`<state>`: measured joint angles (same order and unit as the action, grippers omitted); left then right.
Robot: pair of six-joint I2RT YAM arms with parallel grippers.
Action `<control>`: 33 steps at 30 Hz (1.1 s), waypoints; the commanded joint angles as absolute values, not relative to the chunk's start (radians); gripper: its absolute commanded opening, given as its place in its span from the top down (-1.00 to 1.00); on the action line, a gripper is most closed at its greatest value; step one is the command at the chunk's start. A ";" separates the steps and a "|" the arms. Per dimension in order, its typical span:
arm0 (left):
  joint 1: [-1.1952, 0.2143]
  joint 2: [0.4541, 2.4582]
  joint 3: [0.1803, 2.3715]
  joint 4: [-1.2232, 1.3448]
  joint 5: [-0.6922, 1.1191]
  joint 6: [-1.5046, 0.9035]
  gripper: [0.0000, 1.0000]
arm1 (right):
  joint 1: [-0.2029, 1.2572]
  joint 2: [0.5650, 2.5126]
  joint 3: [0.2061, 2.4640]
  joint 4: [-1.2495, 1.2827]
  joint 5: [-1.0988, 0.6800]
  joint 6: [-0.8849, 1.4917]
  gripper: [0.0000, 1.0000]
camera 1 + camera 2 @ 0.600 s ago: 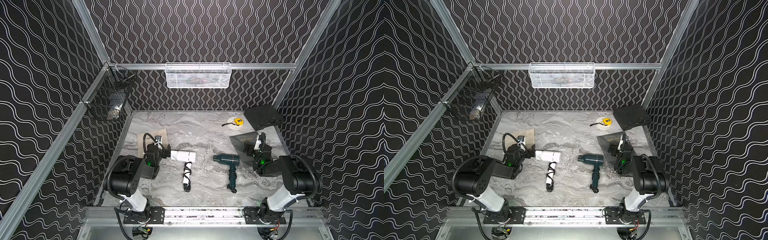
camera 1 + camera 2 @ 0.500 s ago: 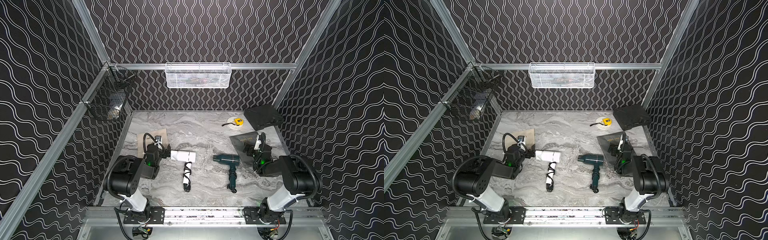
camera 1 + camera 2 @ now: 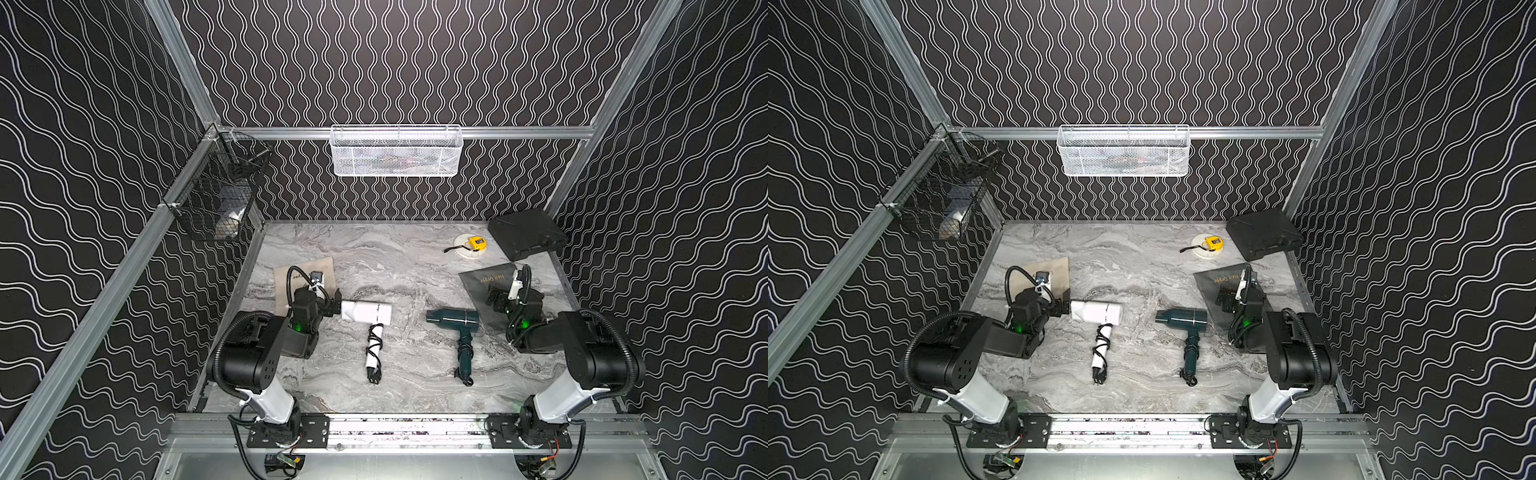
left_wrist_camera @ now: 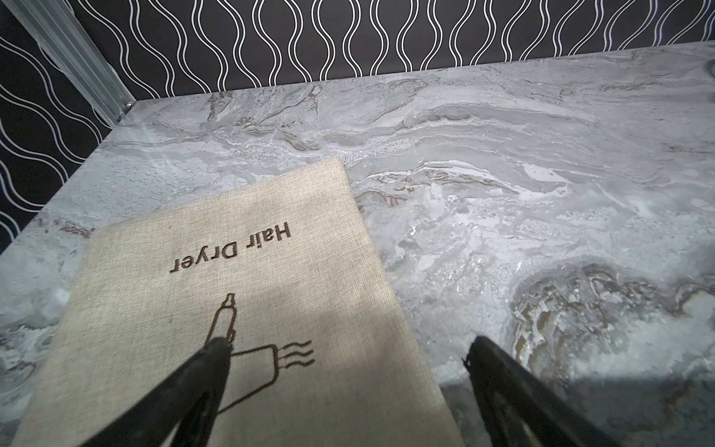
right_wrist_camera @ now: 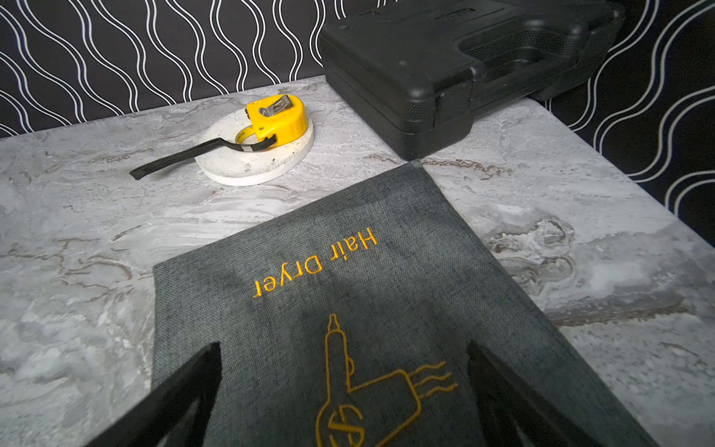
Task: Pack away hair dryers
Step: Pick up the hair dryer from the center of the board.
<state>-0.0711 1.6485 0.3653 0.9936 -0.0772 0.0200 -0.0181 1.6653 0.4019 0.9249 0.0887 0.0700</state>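
Note:
Two hair dryers lie on the marble table in both top views: a white one (image 3: 365, 311) (image 3: 1096, 311) with black cord round its handle, and a dark teal one (image 3: 455, 319) (image 3: 1183, 319) to its right. My left gripper (image 3: 331, 302) (image 4: 348, 348) is open and empty, low over the beige "Hair Dryer" bag (image 3: 305, 272) (image 4: 232, 271), just left of the white dryer's barrel. My right gripper (image 3: 496, 300) (image 5: 344, 352) is open and empty over the dark grey "Hair Dryer" bag (image 3: 484, 282) (image 5: 348, 251), right of the teal dryer.
A yellow tape measure (image 3: 476, 242) (image 5: 276, 116) sits on a white disc at the back right, beside a black case (image 3: 525, 232) (image 5: 464, 58). A white mesh basket (image 3: 397, 151) hangs on the back wall, a black wire basket (image 3: 216, 199) on the left wall.

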 commanded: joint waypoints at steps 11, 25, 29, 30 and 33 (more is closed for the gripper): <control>-0.068 1.614 0.403 0.931 -0.125 0.012 -0.99 | -0.018 1.646 0.416 0.946 0.122 0.090 -1.00; -0.096 1.250 0.811 -0.014 -0.111 -0.311 -0.98 | -0.026 1.245 0.810 -0.266 -0.122 0.429 -1.00; -0.203 1.195 0.798 -0.072 -0.062 -0.295 -0.98 | -0.025 1.130 0.689 -0.325 -0.304 0.552 -0.92; -0.251 1.190 0.798 -0.088 -0.073 -0.285 -0.98 | -0.022 1.082 0.639 -0.305 -0.346 0.600 -0.91; -0.364 1.189 0.810 -0.115 -0.069 -0.279 -0.98 | -0.008 0.990 0.540 -0.301 -0.408 0.667 -0.91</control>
<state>-0.3161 1.1934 0.8001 -0.0475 -0.0891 -0.2695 -0.0166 1.0359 0.5861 -0.2321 -0.2699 0.5457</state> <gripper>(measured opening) 0.992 0.955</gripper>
